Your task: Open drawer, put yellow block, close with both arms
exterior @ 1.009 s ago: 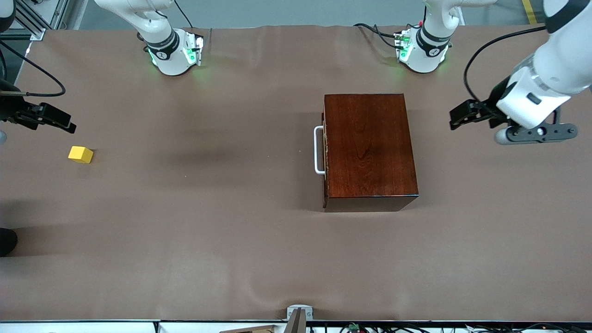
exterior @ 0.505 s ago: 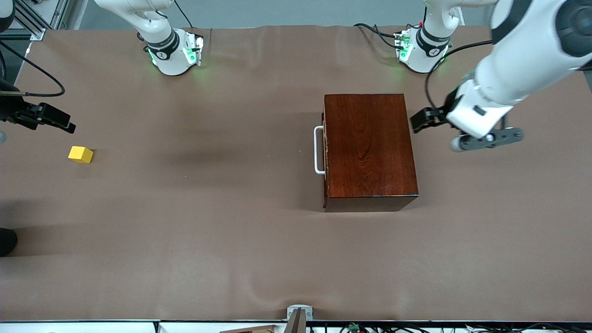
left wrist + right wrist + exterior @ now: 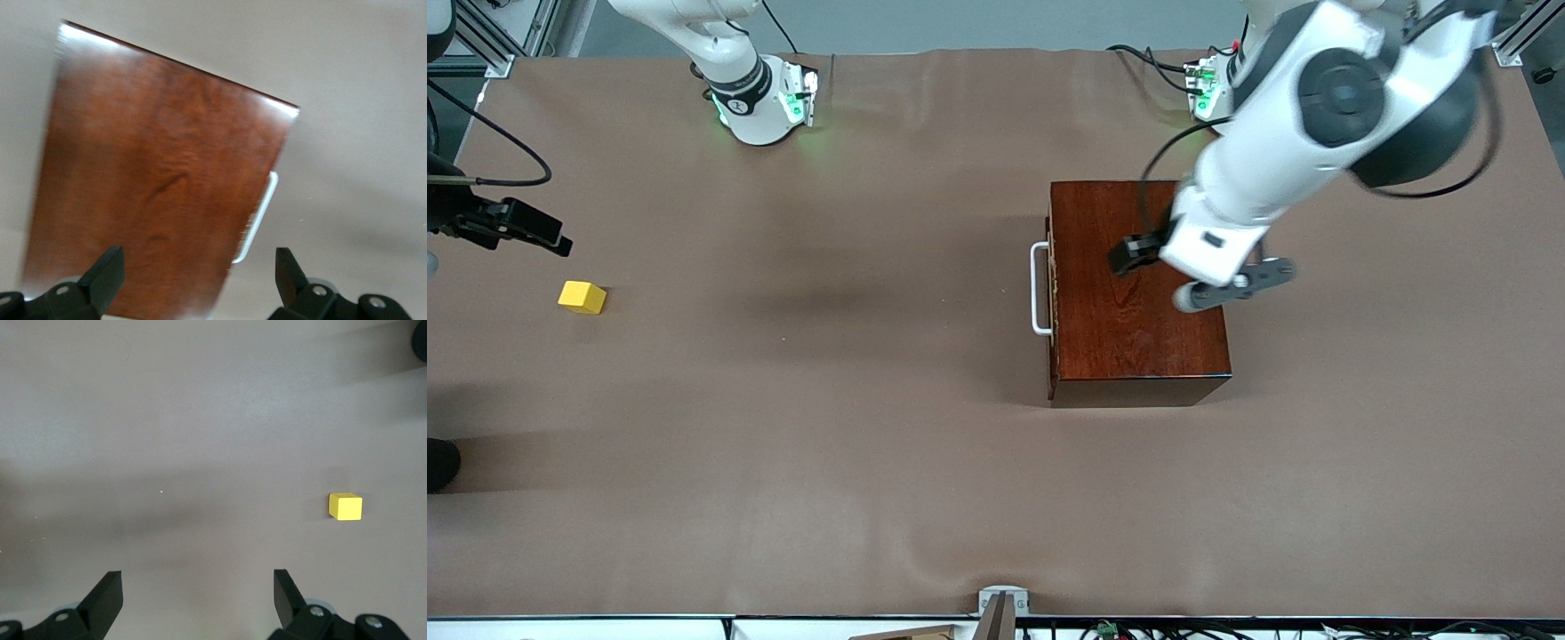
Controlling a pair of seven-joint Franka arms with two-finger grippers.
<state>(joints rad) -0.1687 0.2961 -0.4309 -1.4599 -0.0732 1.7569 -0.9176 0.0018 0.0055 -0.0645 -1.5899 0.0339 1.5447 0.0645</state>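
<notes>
A: Where's the drawer [image 3: 1052, 289]?
B: Shut, flush in the wooden box [image 3: 1134, 284]. Its white U-shaped handle [image 3: 1039, 289] sticks out toward the right arm's end of the table. Left wrist view has the handle [image 3: 257, 217] too, along one edge of the box top [image 3: 153, 187].

A: Yellow block?
B: Yellow block [image 3: 583, 297] sits alone on the brown table cover [image 3: 827, 400], well apart from the box, near the right arm's end. In the right wrist view it [image 3: 345, 506] lies flat on the cover, nothing touching it.

A: Grippers?
B: Left gripper [image 3: 1129, 255] is up in the air over the box top, arm reaching in from its green-lit base [image 3: 1209, 89]. Its wrist cam has both fingertips [image 3: 103, 273] spread wide, nothing btwn them. Right gripper [image 3: 538, 233] hangs at the table's edge by the right arm's end, over bare cover near the block, not touching it. Fingertips [image 3: 107, 593] wide apart there too, empty. That arm waits.

A: Any writing or labels?
B: Small round mark on the dark collar of the right arm's base [image 3: 756, 102], can't read it. Nothing on box, handle or block.
</notes>
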